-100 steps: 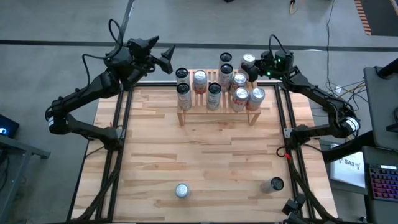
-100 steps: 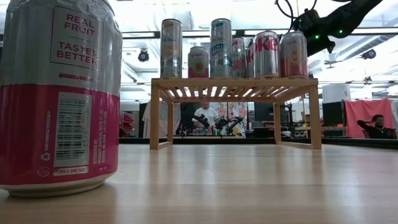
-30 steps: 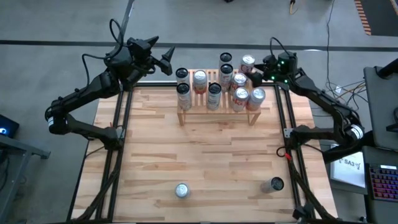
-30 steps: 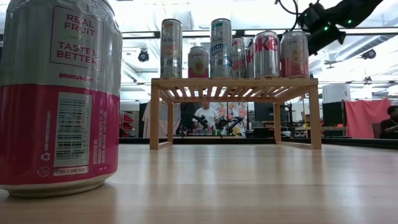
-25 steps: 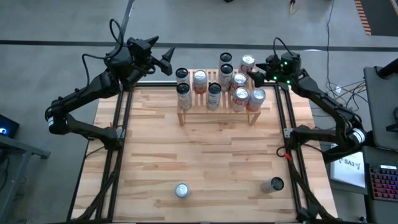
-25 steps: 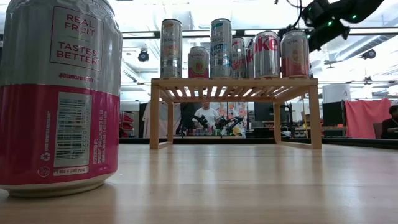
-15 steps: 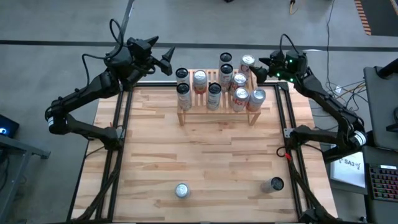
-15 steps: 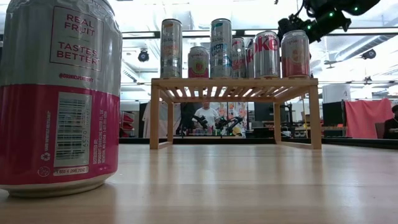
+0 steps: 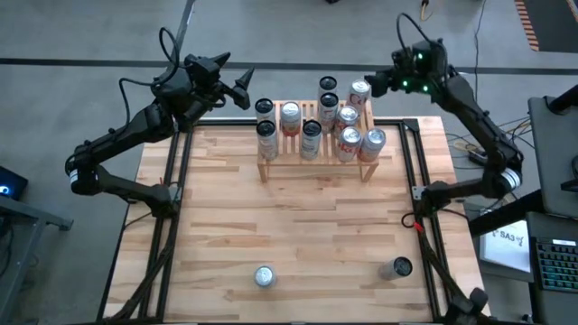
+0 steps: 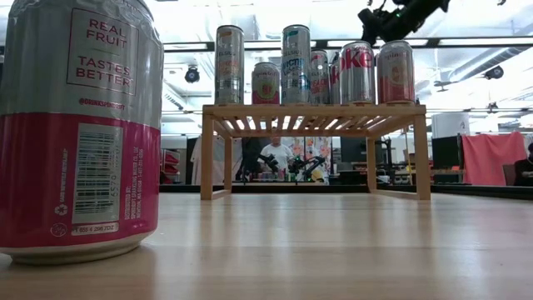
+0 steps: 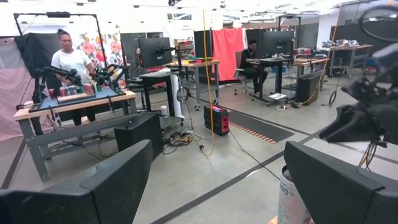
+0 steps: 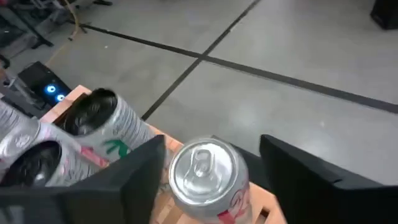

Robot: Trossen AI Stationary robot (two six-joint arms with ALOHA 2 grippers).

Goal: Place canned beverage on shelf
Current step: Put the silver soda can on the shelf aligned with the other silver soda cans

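Seen from above: the shelf [image 9: 316, 144] near the 12 o'clock edge of the desk [image 9: 298, 226], loaded with upright cans. Count on the slats roughly nine, in two loose groups. At the shelf's 1 o'clock corner, a red-and-silver can [image 9: 359, 92] standing upright on the rack.

Right end effector [image 9: 375, 83] raised just beside that can, toward 3 o'clock of it, fingers apart and gripping nothing. In the right wrist view, the can's silver top [image 12: 202, 167] framed between the two dark fingers [image 12: 140, 177], clear gaps on both sides, no contact. Next to it, a can with green print [image 12: 109, 121].

Left end effector [image 9: 242, 86] parked off the desk's 11 o'clock corner, jaws wide apart and empty, pointed level past the shelf, out over the floor.

Two more cans well apart from the shelf near the 6 o'clock edge: a silver one [image 9: 263, 276] upright at about 6 o'clock, a darker one [image 9: 398, 268] at roughly 5 o'clock. In the low view, a pink-and-silver can [image 10: 81, 125] filling the foreground, the rack with its row of cans behind it. Beyond the desk, a person [image 11: 71, 62] at a workbench in the room.
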